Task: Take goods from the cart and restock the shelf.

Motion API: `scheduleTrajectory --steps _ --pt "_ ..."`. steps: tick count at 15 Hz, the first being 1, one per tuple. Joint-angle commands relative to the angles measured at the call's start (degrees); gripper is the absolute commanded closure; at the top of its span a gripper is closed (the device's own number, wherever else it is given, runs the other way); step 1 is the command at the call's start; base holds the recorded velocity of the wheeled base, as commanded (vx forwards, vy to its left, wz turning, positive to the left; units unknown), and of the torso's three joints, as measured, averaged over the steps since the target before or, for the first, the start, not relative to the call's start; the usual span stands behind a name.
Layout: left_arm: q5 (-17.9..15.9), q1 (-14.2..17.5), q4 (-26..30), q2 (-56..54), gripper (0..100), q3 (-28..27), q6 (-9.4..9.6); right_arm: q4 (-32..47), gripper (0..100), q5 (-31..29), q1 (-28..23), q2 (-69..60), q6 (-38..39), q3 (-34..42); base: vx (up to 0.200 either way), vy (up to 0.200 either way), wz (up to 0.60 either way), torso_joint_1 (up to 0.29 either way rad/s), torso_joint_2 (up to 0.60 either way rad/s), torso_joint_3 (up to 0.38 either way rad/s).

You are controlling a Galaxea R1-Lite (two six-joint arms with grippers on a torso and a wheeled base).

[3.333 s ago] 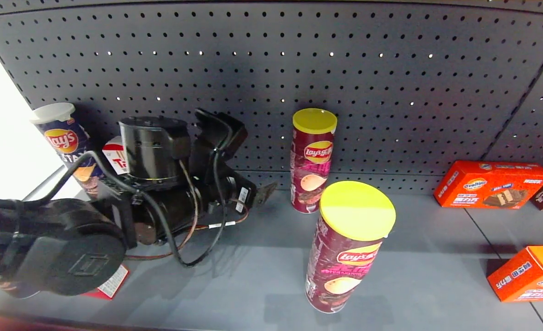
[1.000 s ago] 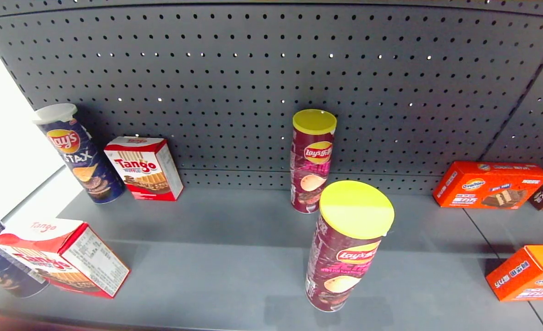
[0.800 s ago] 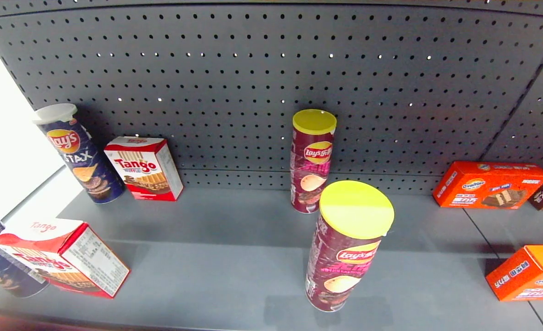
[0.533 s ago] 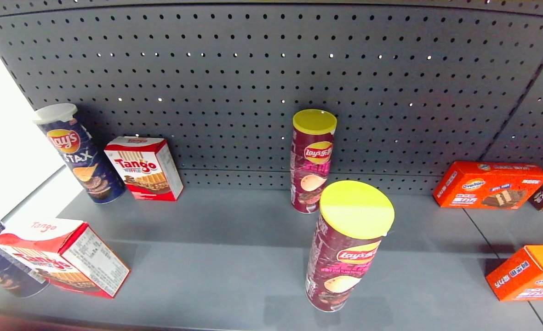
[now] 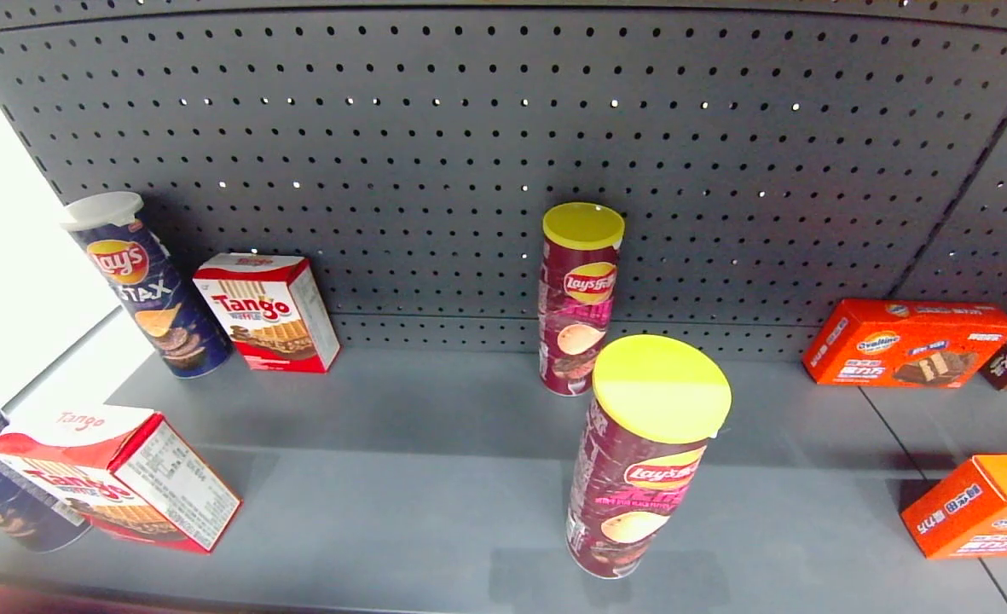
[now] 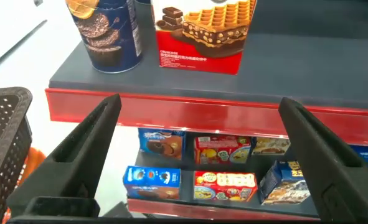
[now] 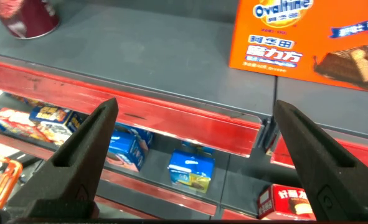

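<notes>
Goods for restocking are presumably held in the basket (image 6: 3,137) seen beside the left gripper (image 6: 199,124); its contents cannot be made out. On the shelf (image 5: 401,512), stock is already set out: two maroon cans (image 5: 644,452), two blue cans (image 5: 149,286), wafer boxes (image 5: 119,482) and orange boxes (image 5: 908,341), some close beside their neighbours. The left gripper and the right gripper (image 7: 194,118) are both held in front of the shelf's red front edge, with fingers spread wide and nothing between them.

If similar stock is to be fetched, it is judged to be light. Cans are likely stiff but smooth, and prone to roll or tip, so a grip across the mid-body, below the lid, is advised. Boxes are thin card and easily dented. They are best taken across the narrower faces with mild pressure and kept level until set down.
</notes>
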Motion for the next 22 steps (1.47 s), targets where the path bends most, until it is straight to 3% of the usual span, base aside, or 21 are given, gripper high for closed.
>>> scheduleTrajectory --steps 1,2,3,4,6,9,12,22 --pt "-0.1 0.0 0.0 0.2 0 0.0 0.01 -0.9 0 -1.2 0.0 6.4 2.0 -9.6 0.0 0.0 0.0 0.0 0.0 0.0" --pt "0.1 0.0 -0.1 0.2 0 0.0 0.09 -0.3 0 -0.9 0.8 18.1 4.2 -17.0 0.0 0.0 0.0 0.0 0.0 0.0" --pt "0.1 0.0 -0.1 0.2 0 0.0 0.01 -0.6 0 -0.3 1.3 20.9 3.4 -19.2 0.0 0.0 0.0 0.0 0.0 0.0" --pt "0.0 0.0 -0.1 0.2 0 0.0 0.01 -0.1 0 3.8 3.5 27.5 0.1 -26.7 0.0 0.0 0.0 0.0 0.0 0.0" --pt "0.1 0.0 -0.1 0.2 0 0.0 0.01 -2.8 0 8.1 6.5 39.5 -0.2 -32.3 0.0 0.0 0.0 0.0 0.0 0.0" --pt "0.0 0.0 -0.1 0.2 0 0.0 0.01 -11.2 0 8.3 12.7 52.8 -2.8 -31.0 0.0 0.0 0.0 0.0 0.0 0.0" --pt "0.0 0.0 -0.1 0.2 0 0.0 -0.17 -17.3 0 8.3 14.3 60.5 -4.1 -27.9 0.0 0.0 0.0 0.0 0.0 0.0" --pt "-0.1 0.0 -0.1 0.2 0 0.0 -0.08 -17.4 0 6.5 20.1 69.6 -4.3 -32.0 0.0 0.0 0.0 0.0 0.0 0.0"
